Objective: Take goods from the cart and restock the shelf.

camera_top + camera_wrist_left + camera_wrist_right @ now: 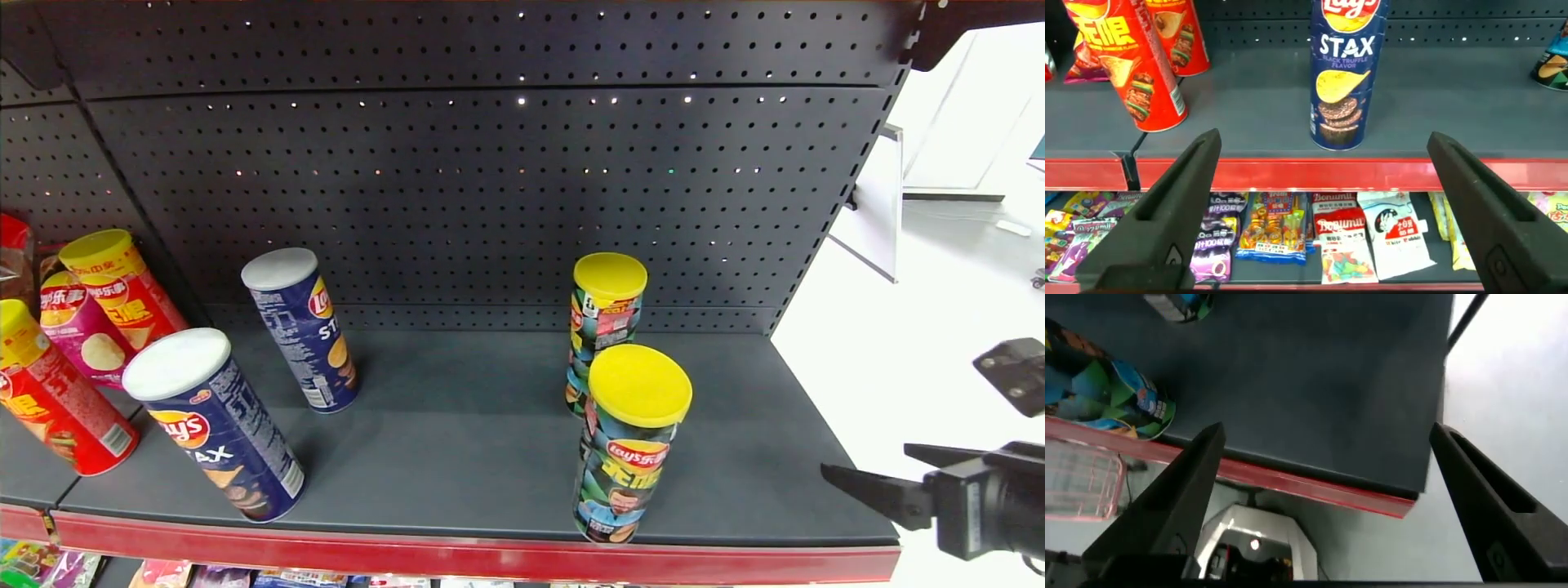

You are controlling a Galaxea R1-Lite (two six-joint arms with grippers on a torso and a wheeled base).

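Two yellow-lidded green chip cans stand upright on the dark shelf (457, 441): one near the front edge (629, 445), one behind it (604, 322). Two blue white-lidded cans (216, 425) (304, 331) stand to the left. My right gripper (886, 478) hangs open and empty just off the shelf's right front corner; its wrist view has the front green can (1110, 392) beside the gripper (1327, 429). My left gripper (1323, 139) is open and empty below the shelf's front edge, facing the front blue can (1343, 73).
Red and pink cans (57, 400) crowd the shelf's left end. A red lip (457, 555) runs along the shelf front. Snack packets (1331, 237) fill the lower shelf. A pink wire cart basket (1078, 482) sits below. Bare shelf lies between the blue and green cans.
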